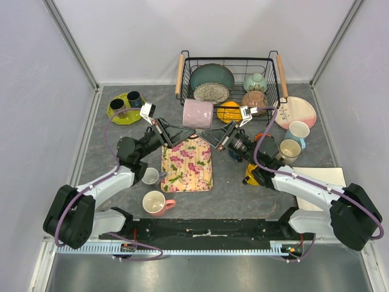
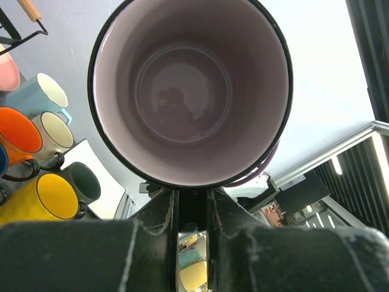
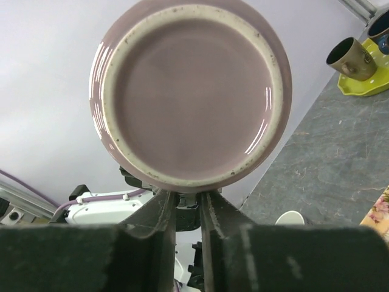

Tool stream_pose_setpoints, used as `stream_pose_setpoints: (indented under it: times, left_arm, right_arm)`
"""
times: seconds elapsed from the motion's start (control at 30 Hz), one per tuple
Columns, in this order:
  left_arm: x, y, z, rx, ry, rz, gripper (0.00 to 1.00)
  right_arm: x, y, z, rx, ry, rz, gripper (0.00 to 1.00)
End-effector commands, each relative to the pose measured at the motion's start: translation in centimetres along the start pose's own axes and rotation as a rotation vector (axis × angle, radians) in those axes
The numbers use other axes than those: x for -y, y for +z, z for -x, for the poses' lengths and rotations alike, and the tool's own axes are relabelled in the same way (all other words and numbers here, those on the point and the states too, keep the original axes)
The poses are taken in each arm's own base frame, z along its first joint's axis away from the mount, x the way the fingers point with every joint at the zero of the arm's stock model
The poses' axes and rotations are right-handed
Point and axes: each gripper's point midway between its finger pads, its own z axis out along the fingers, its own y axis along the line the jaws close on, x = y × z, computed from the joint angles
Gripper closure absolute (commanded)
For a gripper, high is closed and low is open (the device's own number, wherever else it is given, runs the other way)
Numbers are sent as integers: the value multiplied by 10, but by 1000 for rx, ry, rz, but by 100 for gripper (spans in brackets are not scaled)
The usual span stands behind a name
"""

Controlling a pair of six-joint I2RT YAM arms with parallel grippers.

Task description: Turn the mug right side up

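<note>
The mug (image 1: pixel 197 114) is being held sideways above the counter (image 1: pixel 234 188), clamped by the left pincer (image 1: pixel 182 130) near its mouth with the right pincer (image 1: pixel 214 131) still part open near its base; uprighting is judged outstanding.

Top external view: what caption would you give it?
Left gripper and right gripper meet under a pink mug held sideways above a floral cloth.
</note>
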Motion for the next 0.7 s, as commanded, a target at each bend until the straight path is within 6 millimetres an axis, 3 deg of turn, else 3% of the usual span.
stream_pose_setpoints:
  times: [0.0,0.07,0.2,0.3,0.4,0.57,0.63,0.67]
  left_arm:
    - [25,-12,-43,-195,28,-98,98]
    - [23,-13,-48,-214,23,-94,98]
    - [22,-14,-55,-242,24,-92,98]
    - [20,-15,-59,-256,23,-89,98]
    - [18,-17,-62,-268,26,-80,98]
    - [8,-19,-64,-272,30,-35,96]
    - [3,-18,-63,-275,31,-7,88]
    - [0,-18,-63,-275,31,2,79]
  right_arm:
    - [-31,14,33,120,-50,94,68]
    - [-30,16,34,123,-49,81,59]
    - [-28,20,38,134,-54,73,60]
    - [-28,22,39,134,-57,80,75]
    - [-28,21,42,137,-70,83,98]
    - [-21,19,38,96,-122,46,100]
    - [-19,19,37,78,-146,23,100]
    - [-18,19,35,63,-168,18,100]
